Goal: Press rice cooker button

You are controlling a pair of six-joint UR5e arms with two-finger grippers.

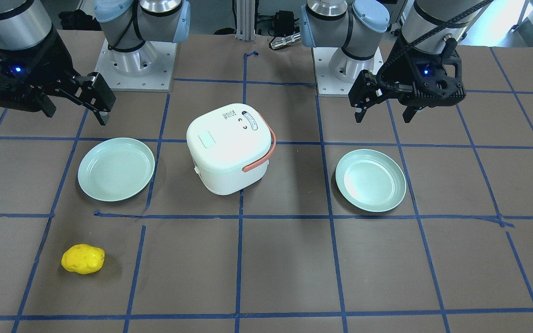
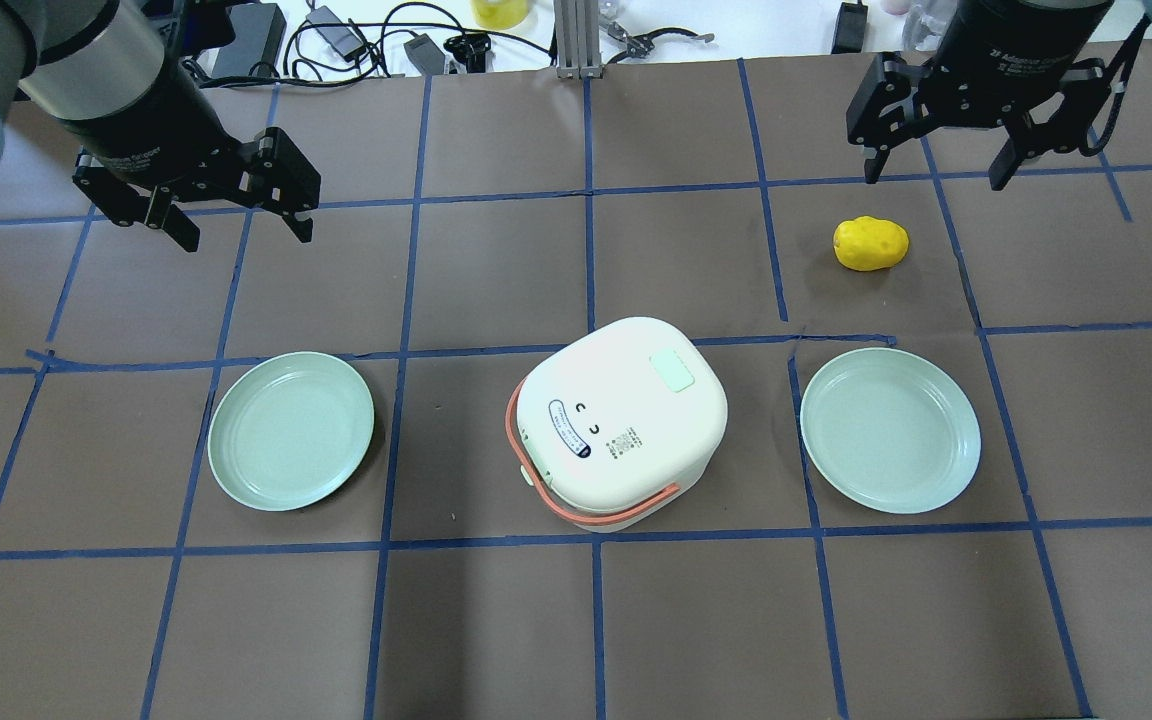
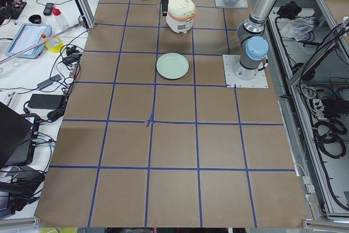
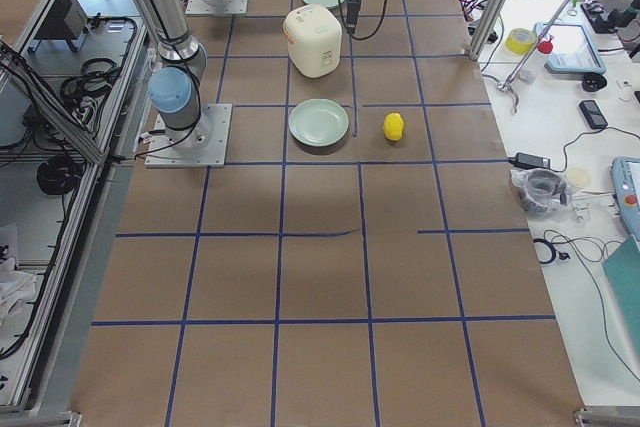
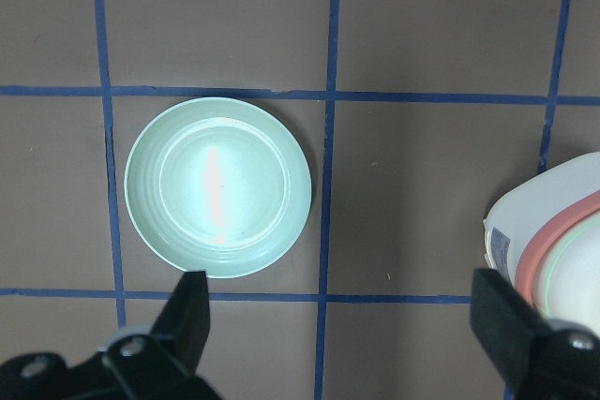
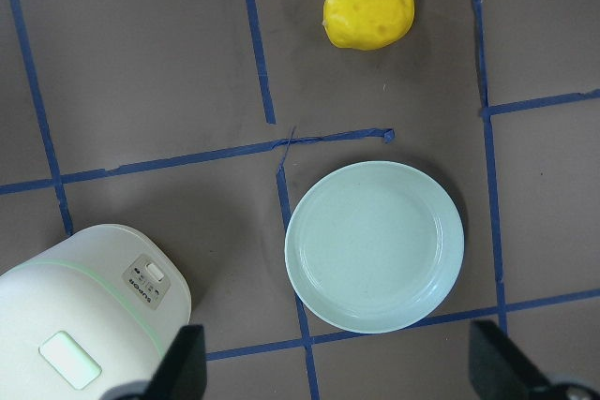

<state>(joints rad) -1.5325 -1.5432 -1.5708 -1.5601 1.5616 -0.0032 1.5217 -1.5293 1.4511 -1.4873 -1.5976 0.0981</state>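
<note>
Brown surface (image 2: 496, 620) gridded in blue tape; cables (image 2: 356, 40) lay along its far edge. The rice cooker (image 2: 626, 415) sat mid-surface between the left plate (image 2: 291, 430) and the right plate (image 2: 891, 430), both pale green, touching neither. My left wrist view cut the cooker off at the frame's right border; the right wrist view clipped it at the lower-left corner. Only that view gave me the button (image 6: 153, 275), on a small grey panel on the cooker's wall. Print beside it was too small to read, and the lid markings were no clearer. Orange handle (image 2: 576, 510) lay folded down on the robot's side. A yellow lumpy object (image 2: 871, 243) sat beyond the right plate, apart from it. Left gripper (image 2: 244, 235) and right gripper (image 2: 934, 178) hung over the far surface, well apart from the cooker, jaws released.
</note>
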